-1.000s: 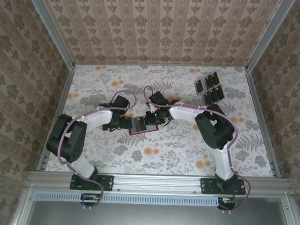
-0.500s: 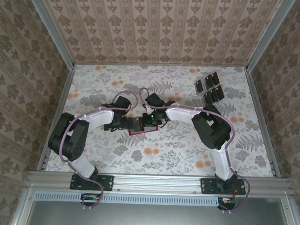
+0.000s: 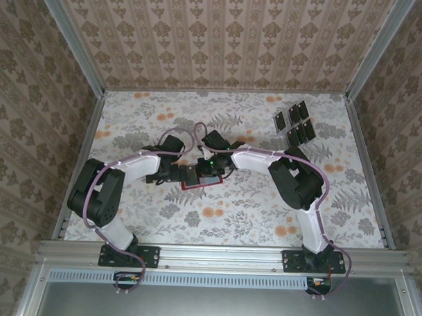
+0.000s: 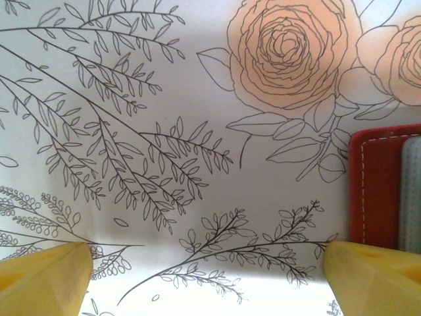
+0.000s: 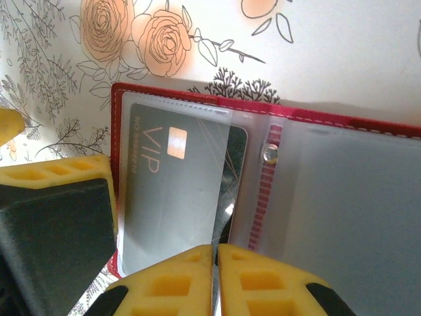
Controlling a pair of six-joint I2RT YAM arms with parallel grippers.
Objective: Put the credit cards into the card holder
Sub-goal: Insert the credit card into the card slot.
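The card holder (image 5: 342, 191) lies open on the table, red-bordered with grey clear pockets; its red edge shows in the left wrist view (image 4: 375, 184). One credit card (image 5: 174, 191), marked VIP, sits mostly inside the left pocket, a dark strip sticking out. My right gripper (image 5: 216, 276) is shut on that card's near edge. My left gripper (image 4: 207, 276) stands open, one of its fingers (image 5: 59, 197) resting at the holder's left edge. From above, only the right gripper is over the holder (image 3: 200, 184), the left one at its left edge. Several black credit cards (image 3: 294, 123) lie at the back right.
The floral tablecloth (image 3: 230, 214) covers the table, and patterned walls (image 3: 222, 40) close it in on three sides. A metal rail (image 3: 221, 255) runs along the near edge at the arm bases.
My right gripper has shifted a little left over the holder, bringing the card with it. The left arm has barely moved and stays open.
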